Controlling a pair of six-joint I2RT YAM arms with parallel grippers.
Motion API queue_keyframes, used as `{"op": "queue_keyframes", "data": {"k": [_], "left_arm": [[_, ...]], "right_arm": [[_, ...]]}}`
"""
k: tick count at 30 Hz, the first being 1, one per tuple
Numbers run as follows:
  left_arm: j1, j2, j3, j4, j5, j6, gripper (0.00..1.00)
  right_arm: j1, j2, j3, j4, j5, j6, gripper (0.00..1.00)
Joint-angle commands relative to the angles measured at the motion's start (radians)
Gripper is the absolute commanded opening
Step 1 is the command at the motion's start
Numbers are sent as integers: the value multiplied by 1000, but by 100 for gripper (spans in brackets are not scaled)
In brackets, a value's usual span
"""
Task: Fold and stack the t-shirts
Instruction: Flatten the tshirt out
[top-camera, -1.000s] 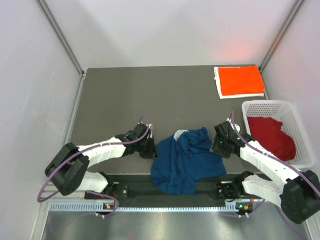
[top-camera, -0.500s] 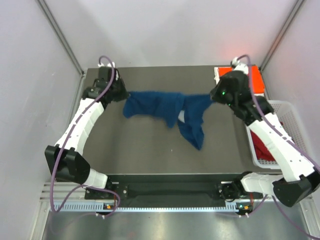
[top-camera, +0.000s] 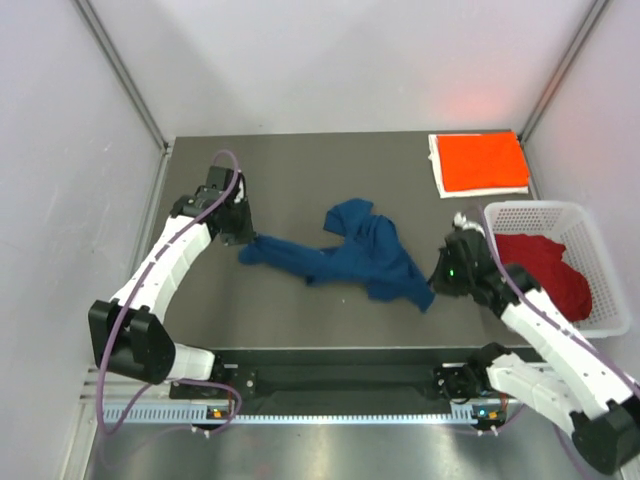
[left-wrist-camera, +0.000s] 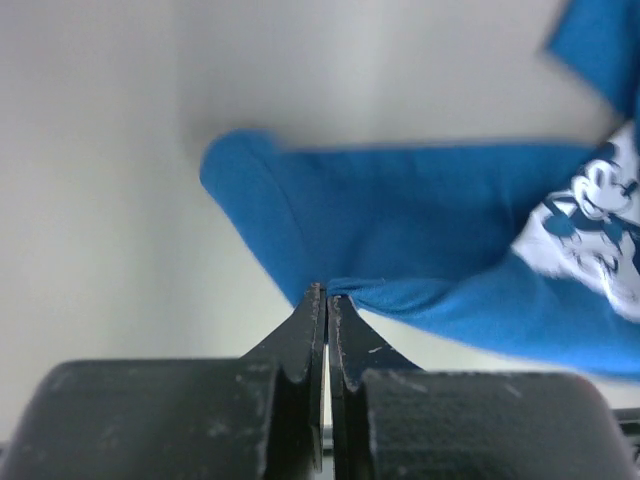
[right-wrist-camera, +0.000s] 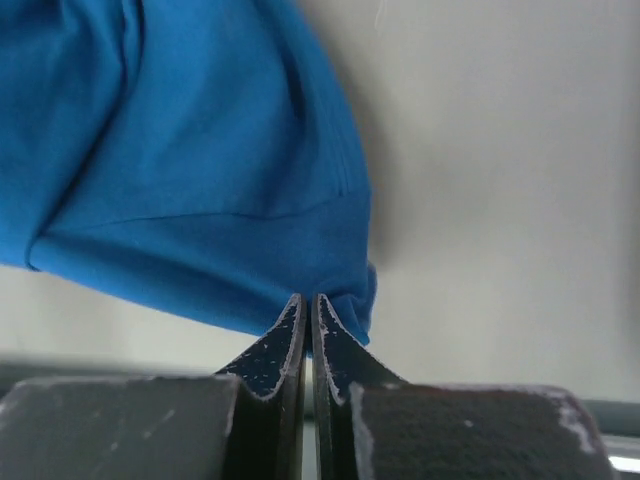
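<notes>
Two sets of fingers are gripping the navy t-shirt (top-camera: 365, 255), which is lying crumpled across the middle of the table (top-camera: 300, 170). The left fingers (left-wrist-camera: 316, 312) are pinching its left end, the right fingers (right-wrist-camera: 296, 322) its right end. An orange-red t-shirt (top-camera: 483, 160) is lying folded at the far right corner, and a dark red t-shirt (top-camera: 545, 272) is sitting inside the white basket (top-camera: 535, 208).

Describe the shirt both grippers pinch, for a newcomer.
Middle of the grey table, strung between the left gripper and right gripper: a crumpled blue cloth t-shirt. The only blue one; the folded orange-red shirt and crumpled dark red shirt sit right of it.
</notes>
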Motion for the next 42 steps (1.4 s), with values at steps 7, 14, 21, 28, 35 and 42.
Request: {"op": "queue_keyframes", "data": {"k": [7,14,21,28,35,42], "left_arm": [[34,-61,-77,9,-20,5,0],[34,-54,-197,84,154,-33,0],[34,-63,-244,110,177,-35,0],[34,-63,-287,160,215,-47,0],[34,-49,-286,169,200,-39,0],[39,21,20,143,-56,-81,0]], "right_arm": [[7,-152,-136,-4,-103,60,49],[-1,358,208,333,-28,-87,51],[-13,892,651,334,-126,-127,51],[-39,1143,736,341,-143,152,49],[-45,1145,691,435,-67,212,24],[-151,978,927,395,-36,64,0]]}}
